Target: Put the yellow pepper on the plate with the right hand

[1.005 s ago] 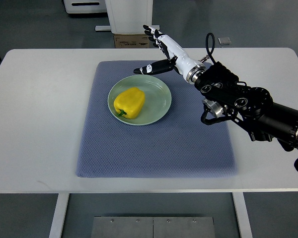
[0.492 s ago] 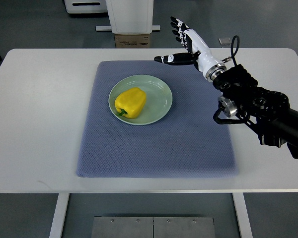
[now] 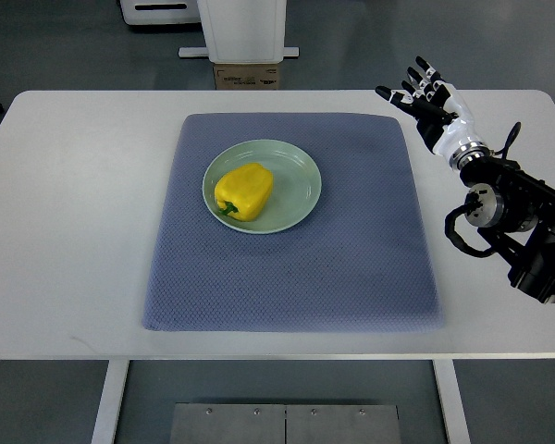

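1. One yellow pepper (image 3: 244,191), one plate (image 3: 299,178), one blue mat (image 3: 290,268), one robot hand showing.
2. The pepper's sitting on the plate's left half (glossy, lumpy, green stem pointing down-left).
3. Right hand (image 3: 429,96) is hovering near the tabletop's far right corner, fingers spread, gripping nothing.

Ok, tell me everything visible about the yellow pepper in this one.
The yellow pepper is a whole, glossy bell pepper lying on its side on the pale green plate, left of the plate's centre. A bit of green stem shows at its lower left end. Nothing else touches it; the right hand is far off, open and empty.
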Robot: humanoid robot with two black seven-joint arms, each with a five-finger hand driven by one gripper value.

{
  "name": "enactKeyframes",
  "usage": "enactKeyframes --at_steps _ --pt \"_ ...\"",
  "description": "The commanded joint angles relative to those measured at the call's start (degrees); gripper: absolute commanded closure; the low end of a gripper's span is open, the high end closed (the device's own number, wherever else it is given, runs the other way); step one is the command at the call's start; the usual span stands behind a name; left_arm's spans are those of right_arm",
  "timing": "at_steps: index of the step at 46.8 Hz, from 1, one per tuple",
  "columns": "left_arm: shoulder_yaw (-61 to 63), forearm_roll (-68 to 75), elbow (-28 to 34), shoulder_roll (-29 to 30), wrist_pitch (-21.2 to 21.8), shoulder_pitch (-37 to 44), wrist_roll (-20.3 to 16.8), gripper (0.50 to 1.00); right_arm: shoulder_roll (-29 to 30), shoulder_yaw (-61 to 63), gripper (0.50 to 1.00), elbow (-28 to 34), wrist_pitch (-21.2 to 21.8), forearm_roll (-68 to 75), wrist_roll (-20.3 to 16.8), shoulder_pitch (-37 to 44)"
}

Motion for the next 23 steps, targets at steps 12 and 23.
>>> enactKeyframes --at_steps 12,23 --pt "0.01 0.0 0.0 0.0 0.0 0.01 0.01 0.5 -1.12 4.19 0.5 -0.94 2.33 8.29 -2.7 -4.5" --pt "0.01 0.0 0.0 0.0 0.0 0.01 0.01 0.5 -1.04 4.98 0.5 -1.38 2.33 8.38 -2.79 -5.82"
